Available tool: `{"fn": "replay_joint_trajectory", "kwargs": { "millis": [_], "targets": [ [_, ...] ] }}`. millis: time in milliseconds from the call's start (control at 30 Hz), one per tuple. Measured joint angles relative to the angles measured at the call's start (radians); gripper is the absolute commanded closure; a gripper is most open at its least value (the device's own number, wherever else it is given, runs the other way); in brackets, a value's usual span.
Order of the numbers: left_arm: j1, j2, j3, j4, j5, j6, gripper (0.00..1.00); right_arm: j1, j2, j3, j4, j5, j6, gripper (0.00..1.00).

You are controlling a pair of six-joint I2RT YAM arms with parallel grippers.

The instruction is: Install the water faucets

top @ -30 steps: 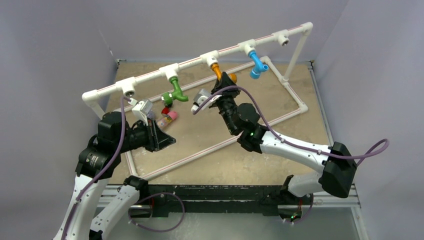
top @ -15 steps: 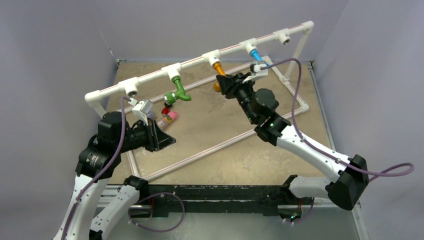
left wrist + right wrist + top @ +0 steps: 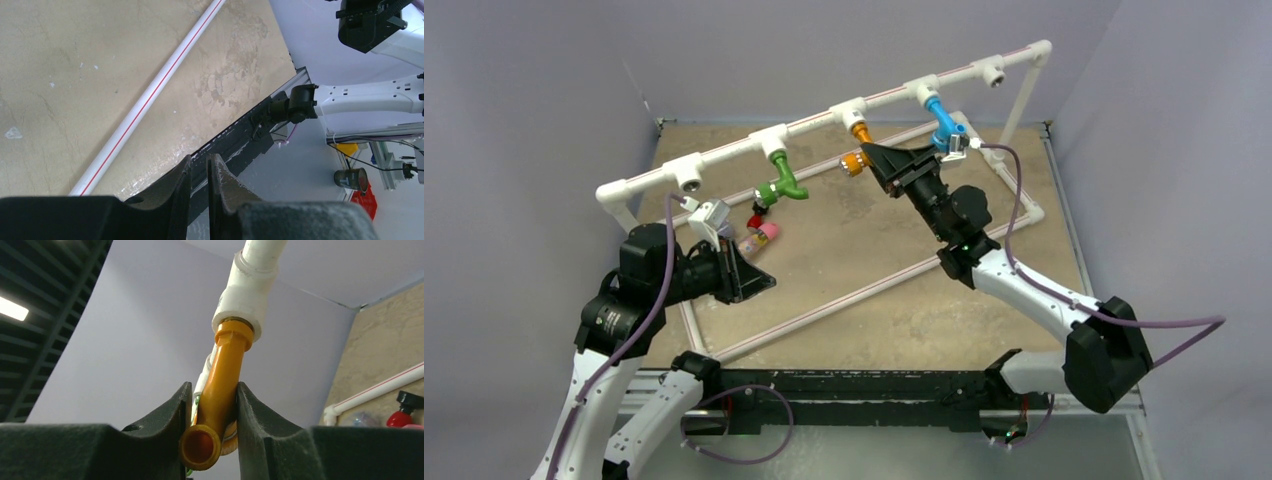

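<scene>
R gripper (image 3: 212, 388) slightly open around orange faucet (image 3: 227, 360) | we line wrist square w/ tee socket (image 3: 247, 295), twist slow | L gripper (image 3: 199, 161) closed, empty

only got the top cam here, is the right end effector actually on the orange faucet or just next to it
Observer: On it. In the right wrist view the right end effector is slightly open around the orange faucet, low on its bend.
Operator: is it up in the fitting
Observer: The faucet's hex collar sits at the mouth of the white tee socket, with only a thin dark band between them.
Operator: left one carrying anything
Observer: No. In the left wrist view the left end effector is closed to a thin slit with nothing in it.
</scene>
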Motion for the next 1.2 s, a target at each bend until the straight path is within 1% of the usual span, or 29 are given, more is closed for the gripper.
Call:
{"fn": "replay_joint_trajectory", "kwargs": {
  "millis": [100,233,267,300,367,467,633,767,800,867,1033,1200],
  "targets": [
    [0.0,-0.003,0.0,0.0,0.0,0.0,0.84,-0.002,0.002,0.0,0.011,-0.003,0.042,0.45],
    [0.0,-0.008,0.0,0.0,0.0,0.0,0.84,-0.002,-0.044,0.0,-0.05,-0.011,0.047,0.31],
    [0.0,-0.008,0.0,0.0,0.0,0.0,0.84,-0.002,-0.061,0.0,-0.078,-0.011,0.027,0.25],
    [0.0,-0.008,0.0,0.0,0.0,0.0,0.84,-0.002,-0.083,0.0,-0.112,-0.011,-0.001,0.21],
    [0.0,-0.008,0.0,0.0,0.0,0.0,0.84,-0.005,-0.122,0.005,-0.169,-0.007,-0.059,0.15],
    [0.0,-0.007,0.0,0.0,0.0,0.0,0.84,-0.009,-0.184,0.026,-0.267,0.005,-0.178,0.1],
    [0.0,-0.005,0.0,0.0,0.0,0.0,0.84,-0.011,-0.263,0.068,-0.424,0.048,-0.388,0.08],
    [0.0,-0.001,0.0,0.0,0.0,0.0,0.84,-0.011,-0.299,0.143,-0.574,0.082,-0.635,0.09],
    [0.0,0.0,0.0,0.0,0.0,0.0,0.84,-0.011,-0.303,0.157,-0.591,0.084,-0.676,0.09],
    [0.0,0.002,0.0,0.0,0.0,0.0,0.84,-0.011,-0.308,0.21,-0.641,0.091,-0.824,0.09],
    [0.0,0.004,0.0,0.0,0.0,0.0,0.84,-0.011,-0.307,0.331,-0.752,0.068,-1.219,0.14],
    [0.0,0.005,0.0,0.001,0.0,0.0,0.84,0.006,-0.304,0.373,-0.84,0.01,-1.555,0.12]
  ]
}}
